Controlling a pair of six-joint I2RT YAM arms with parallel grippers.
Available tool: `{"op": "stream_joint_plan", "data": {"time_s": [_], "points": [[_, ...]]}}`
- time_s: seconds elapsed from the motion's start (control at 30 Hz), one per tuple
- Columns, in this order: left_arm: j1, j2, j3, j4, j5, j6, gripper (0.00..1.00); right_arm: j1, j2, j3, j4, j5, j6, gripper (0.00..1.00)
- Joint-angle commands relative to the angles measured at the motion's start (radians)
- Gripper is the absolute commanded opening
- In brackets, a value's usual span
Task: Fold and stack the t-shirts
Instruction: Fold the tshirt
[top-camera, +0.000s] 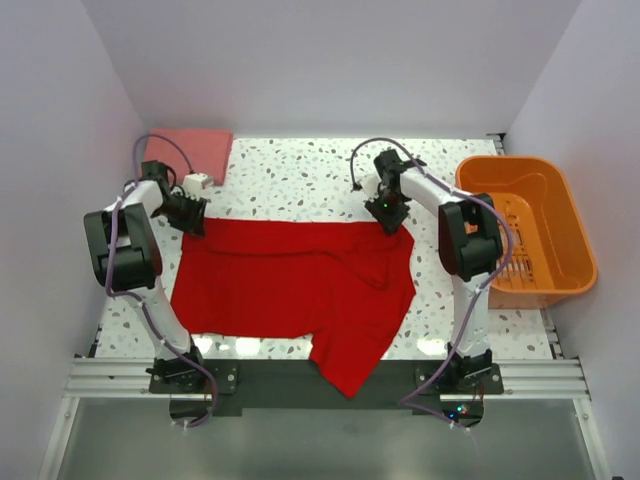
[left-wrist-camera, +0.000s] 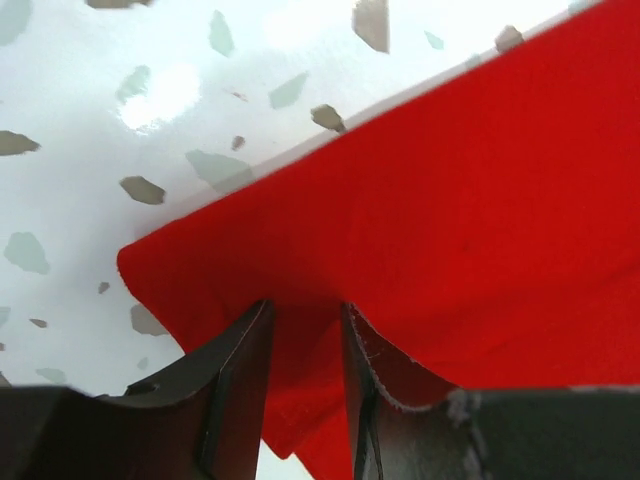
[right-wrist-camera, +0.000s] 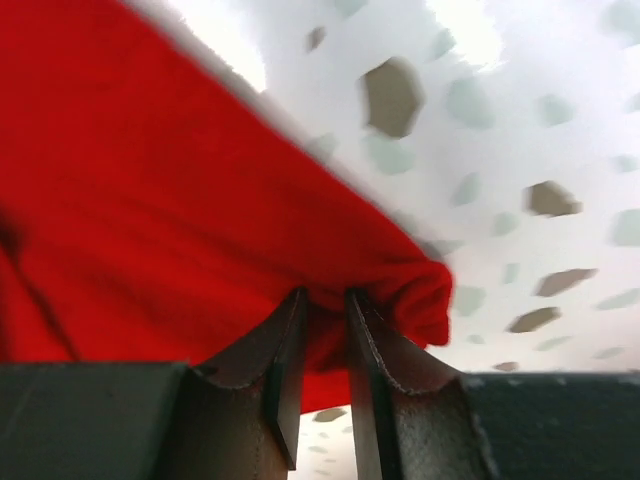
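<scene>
The bright red t-shirt (top-camera: 290, 280) lies spread across the speckled table, with one part hanging over the near edge. My left gripper (top-camera: 195, 222) is at its far left corner, and in the left wrist view the gripper (left-wrist-camera: 308, 315) is part open around a fold of the red cloth (left-wrist-camera: 470, 200). My right gripper (top-camera: 390, 222) is at the far right corner. In the right wrist view it (right-wrist-camera: 325, 300) pinches the bunched hem of the red cloth (right-wrist-camera: 150, 200). The salmon-pink t-shirt (top-camera: 190, 152) lies folded flat at the back left.
An orange slatted basket (top-camera: 505, 161) stands at the right side of the table, close to the right arm. A small white part of the left arm sits beside the pink shirt, just behind the left gripper. White walls close in the table.
</scene>
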Motion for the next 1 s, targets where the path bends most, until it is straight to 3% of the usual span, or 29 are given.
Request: {"op": "stream_joint_plan", "data": {"time_s": [0.0,0.3,0.43,0.57,0.73,0.97], "points": [[0.007,0.088,0.040,0.057,-0.103,-0.062,0.38,-0.005,0.068,0.090,0.062,0.138,-0.027,0.26],[0.016,0.336,0.402,0.014,-0.119,-0.091,0.38,-0.017,0.237,0.348,0.144,0.230,-0.006,0.31],[0.015,0.292,0.438,0.011,-0.016,-0.085,0.43,-0.017,0.231,0.419,0.200,0.252,-0.014,0.40],[0.016,0.154,0.400,-0.006,0.120,-0.029,0.49,-0.017,0.145,0.511,0.159,0.137,-0.023,0.58],[0.059,-0.060,0.306,-0.195,0.264,0.211,0.55,0.006,-0.059,0.396,0.001,-0.045,-0.057,0.78],[0.153,-0.231,0.075,-0.476,0.324,0.591,0.55,0.136,-0.366,0.020,-0.224,-0.276,-0.161,0.75]]}}
